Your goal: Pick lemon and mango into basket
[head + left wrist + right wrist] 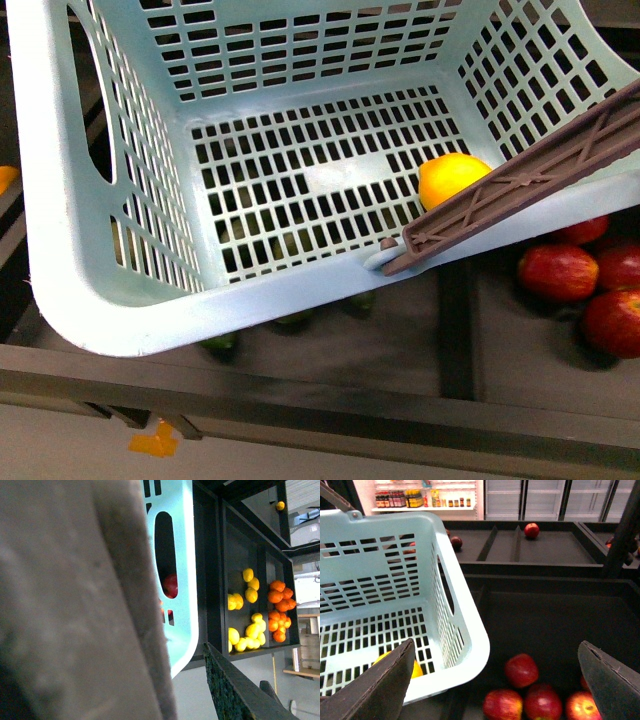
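The pale blue-green basket (110, 300) fills the front view, tilted above the dark produce bins. The lemon (450, 178) lies on its slotted floor at the right, next to the brown handle (520, 185). It also shows in the right wrist view (417, 669) inside the basket (465, 630). My left gripper (187, 670) is shut on the basket's handle. My right gripper (496, 645) is open and empty, beside the basket's corner and above several red-and-yellow fruits (521, 670). Neither gripper shows in the front view.
Red fruits (558, 272) lie in the bin right of the basket, and green fruits (220, 343) under it. The left wrist view shows bins of yellow lemons (250, 630) and oranges (280, 600). A lone red fruit (531, 530) sits in a far bin.
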You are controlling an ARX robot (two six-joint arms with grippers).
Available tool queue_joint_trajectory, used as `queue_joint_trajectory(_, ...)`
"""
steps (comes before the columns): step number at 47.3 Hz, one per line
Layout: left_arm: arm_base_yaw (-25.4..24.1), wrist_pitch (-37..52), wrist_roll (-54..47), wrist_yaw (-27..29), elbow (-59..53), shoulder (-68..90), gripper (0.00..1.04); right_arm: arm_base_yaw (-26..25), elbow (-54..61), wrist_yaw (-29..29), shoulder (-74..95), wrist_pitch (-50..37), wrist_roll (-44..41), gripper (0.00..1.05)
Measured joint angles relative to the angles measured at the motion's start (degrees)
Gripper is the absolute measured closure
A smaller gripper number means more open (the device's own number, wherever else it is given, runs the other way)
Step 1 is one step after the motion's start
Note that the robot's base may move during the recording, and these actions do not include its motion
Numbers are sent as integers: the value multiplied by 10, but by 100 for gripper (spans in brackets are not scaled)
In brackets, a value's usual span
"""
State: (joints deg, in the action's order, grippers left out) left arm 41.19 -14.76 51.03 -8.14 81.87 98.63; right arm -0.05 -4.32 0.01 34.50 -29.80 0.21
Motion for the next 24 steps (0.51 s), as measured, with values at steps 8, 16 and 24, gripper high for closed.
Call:
queue_joint_trajectory(8, 0, 0, 0, -2, 0, 0, 76, 0, 0, -1, 0, 0, 0, 9)
queue_joint_trajectory(16, 0, 0, 0, -4, 0, 0, 76, 0, 0, 0, 0, 0, 0, 9)
queue_joint_trajectory(24, 0, 0, 0, -2, 0, 0, 76, 0, 0, 0, 0, 0, 0, 9)
